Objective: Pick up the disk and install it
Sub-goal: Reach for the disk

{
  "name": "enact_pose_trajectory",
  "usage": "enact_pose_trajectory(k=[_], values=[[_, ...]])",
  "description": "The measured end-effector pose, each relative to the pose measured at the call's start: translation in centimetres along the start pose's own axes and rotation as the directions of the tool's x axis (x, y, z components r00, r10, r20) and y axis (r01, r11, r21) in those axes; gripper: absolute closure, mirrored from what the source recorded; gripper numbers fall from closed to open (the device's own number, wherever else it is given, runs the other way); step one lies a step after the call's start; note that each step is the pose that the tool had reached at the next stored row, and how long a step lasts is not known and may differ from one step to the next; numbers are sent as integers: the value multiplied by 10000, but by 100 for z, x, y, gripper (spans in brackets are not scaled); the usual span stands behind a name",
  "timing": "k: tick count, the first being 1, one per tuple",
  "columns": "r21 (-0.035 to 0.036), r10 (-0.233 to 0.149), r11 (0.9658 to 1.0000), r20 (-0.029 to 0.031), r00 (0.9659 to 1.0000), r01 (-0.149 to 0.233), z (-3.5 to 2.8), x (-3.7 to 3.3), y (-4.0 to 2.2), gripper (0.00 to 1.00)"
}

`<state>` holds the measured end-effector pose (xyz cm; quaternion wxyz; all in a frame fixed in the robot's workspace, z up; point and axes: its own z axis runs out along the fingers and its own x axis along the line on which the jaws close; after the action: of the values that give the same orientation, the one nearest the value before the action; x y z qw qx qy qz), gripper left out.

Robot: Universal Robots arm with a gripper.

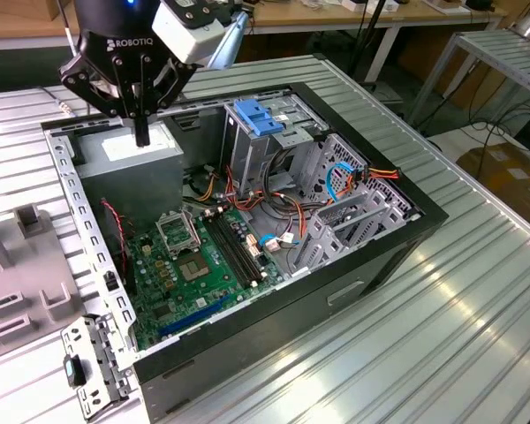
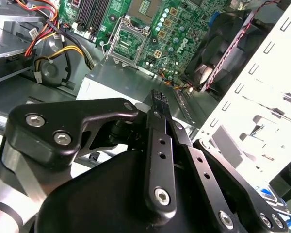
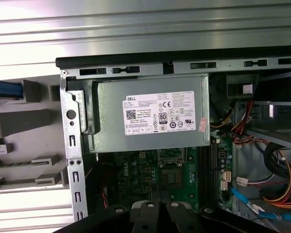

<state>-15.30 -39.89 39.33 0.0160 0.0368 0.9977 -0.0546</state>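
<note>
Well apart: disk (image 3: 4,90), closed pincer (image 1: 141,139)

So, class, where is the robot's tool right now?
The tool hangs toward the exterior view's left, over the grey box with a white sticker inside the open computer case.

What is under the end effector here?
The end effector hangs over the grey power supply with its white sticker, in a corner of the open case. The motherboard lies beside it. Whatever lies beneath the supply is covered.
</note>
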Motion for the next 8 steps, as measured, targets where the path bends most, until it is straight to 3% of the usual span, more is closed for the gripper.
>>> enact_pose_trajectory(k=[8], values=[[0,1,10000,0,10000,-1,-1,46,-3,89]])
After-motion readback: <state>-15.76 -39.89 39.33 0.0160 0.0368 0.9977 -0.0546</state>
